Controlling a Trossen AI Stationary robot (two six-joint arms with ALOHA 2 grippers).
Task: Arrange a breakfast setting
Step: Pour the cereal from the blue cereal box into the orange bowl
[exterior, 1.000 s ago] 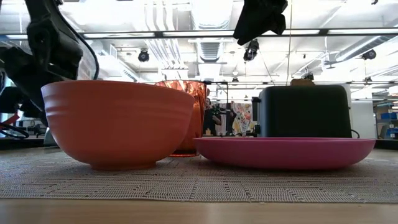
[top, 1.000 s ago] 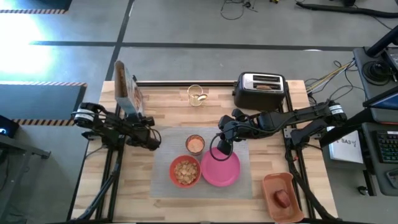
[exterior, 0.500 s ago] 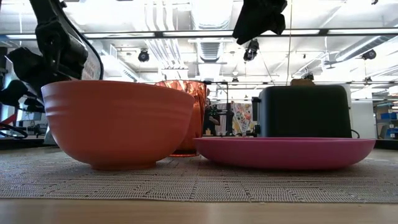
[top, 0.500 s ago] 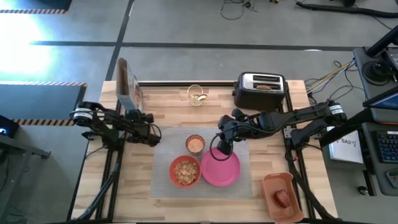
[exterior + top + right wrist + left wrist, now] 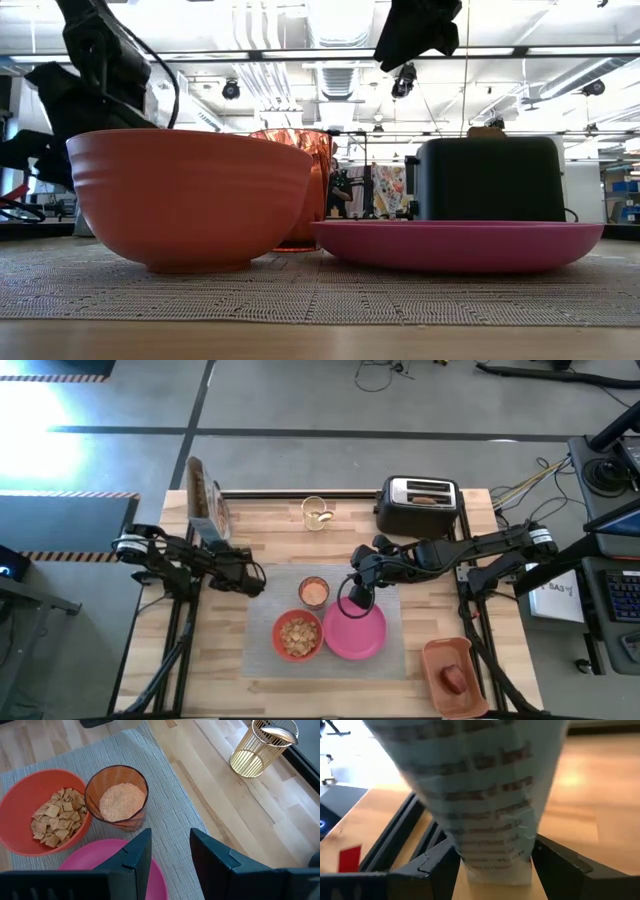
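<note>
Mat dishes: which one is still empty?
The pink plate. The red-orange bowl holds cereal squares, and the clear cup holds orange-pink contents.

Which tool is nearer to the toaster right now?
Right. The right tool hangs over the pink plate's back edge, just in front of the toaster. The left tool sits across the table by the cereal box.
</note>
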